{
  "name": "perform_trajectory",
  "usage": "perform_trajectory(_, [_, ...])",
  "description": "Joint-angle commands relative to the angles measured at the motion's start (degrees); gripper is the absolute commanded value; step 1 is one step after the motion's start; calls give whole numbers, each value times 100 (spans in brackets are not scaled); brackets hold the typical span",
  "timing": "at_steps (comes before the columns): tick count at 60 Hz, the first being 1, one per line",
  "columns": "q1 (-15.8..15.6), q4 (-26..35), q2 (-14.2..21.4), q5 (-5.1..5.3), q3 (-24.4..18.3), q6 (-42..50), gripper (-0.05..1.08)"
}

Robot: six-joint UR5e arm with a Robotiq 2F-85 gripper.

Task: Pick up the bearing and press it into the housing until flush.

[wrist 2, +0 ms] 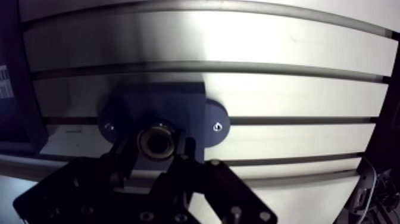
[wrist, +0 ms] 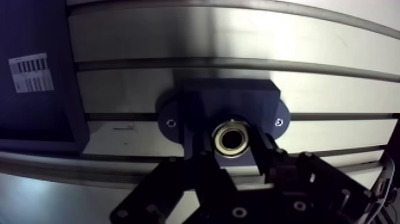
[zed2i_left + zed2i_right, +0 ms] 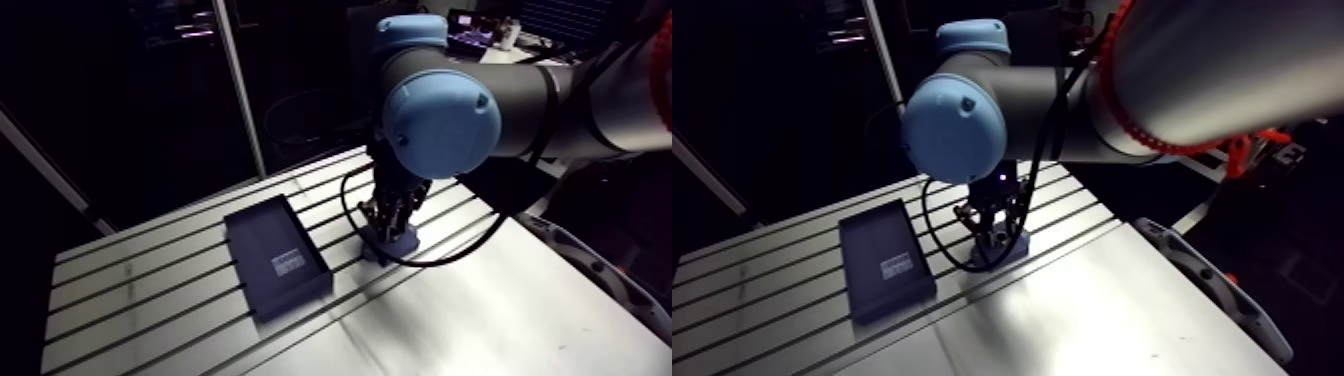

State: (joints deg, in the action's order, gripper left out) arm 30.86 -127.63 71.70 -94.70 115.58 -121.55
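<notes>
As the two-fingered black gripper (image 2: 232,146) pinched the shiny steel ring bearing (image 2: 231,138) at the bore of the dark-blue flanged housing (image 2: 229,98), we judged it rigid, slick, light (outer rim the proper hold).

bearing (image 2: 231,137): glossy metal | housing (image 2: 229,98): matt blue plastic | table (image 2: 238,36): brushed aluminium | tray (image 3: 275,255): matt dark plastic

A dark blue housing (image 2: 229,98), a block with two rounded ears, each with a screw, sits flat over a slot, well in from the table's (image 2: 238,36) edges. A shiny ring bearing (image 2: 233,137) sits in its bore, face up.
</notes>
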Motion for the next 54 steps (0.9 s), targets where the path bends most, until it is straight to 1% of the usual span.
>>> perform_trajectory(1, [0, -13, -3, 0, 5, -4, 70])
perform_trajectory(54, [0, -22, -11, 0, -13, -14, 71])
